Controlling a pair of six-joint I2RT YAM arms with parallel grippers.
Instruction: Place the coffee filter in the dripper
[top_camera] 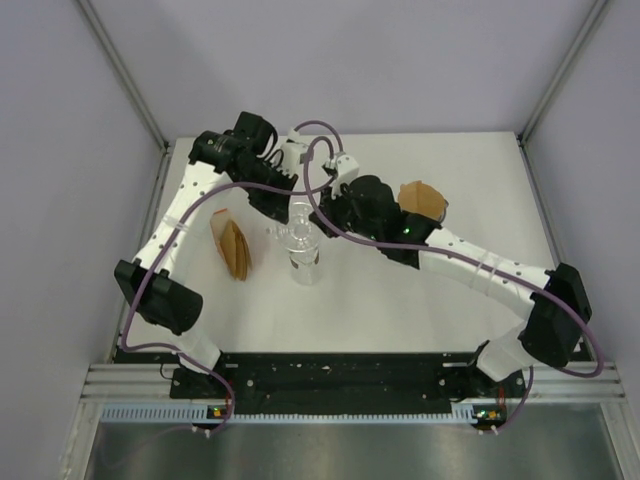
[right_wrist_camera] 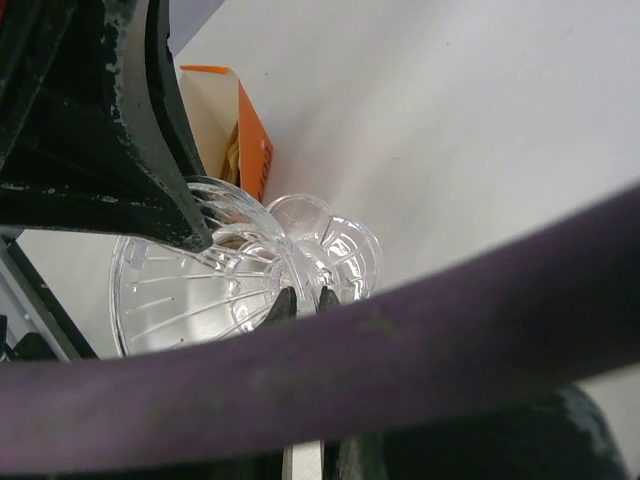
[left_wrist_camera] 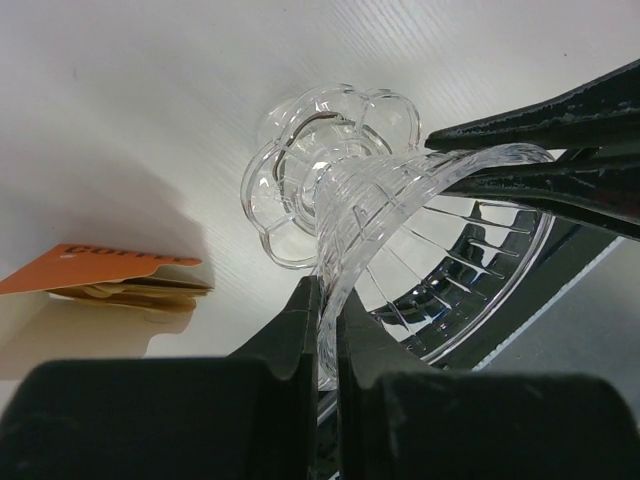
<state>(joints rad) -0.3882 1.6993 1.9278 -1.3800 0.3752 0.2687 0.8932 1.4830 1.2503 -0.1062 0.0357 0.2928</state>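
Note:
The clear ribbed dripper (top_camera: 302, 248) is near the table's middle, with both grippers on it. In the left wrist view my left gripper (left_wrist_camera: 328, 290) is shut on the dripper's (left_wrist_camera: 370, 200) cone wall, and the right fingers (left_wrist_camera: 540, 130) pinch the rim opposite. From the right wrist, my right gripper (right_wrist_camera: 303, 298) is shut on a thin clear wall of the dripper (right_wrist_camera: 200, 290) near its neck, partly hidden by a purple cable (right_wrist_camera: 400, 340). A brown coffee filter (top_camera: 422, 200) lies on the table behind the right arm. In the top view the left gripper (top_camera: 288, 212) and right gripper (top_camera: 322, 226) flank the dripper.
A pack of brown filters (top_camera: 235, 250) with an orange flap (left_wrist_camera: 100, 268) lies left of the dripper, also in the right wrist view as the pack (right_wrist_camera: 252, 150). Purple cables (top_camera: 330, 190) loop over both wrists. Metal frame posts (top_camera: 120, 70) stand at the table's far corners.

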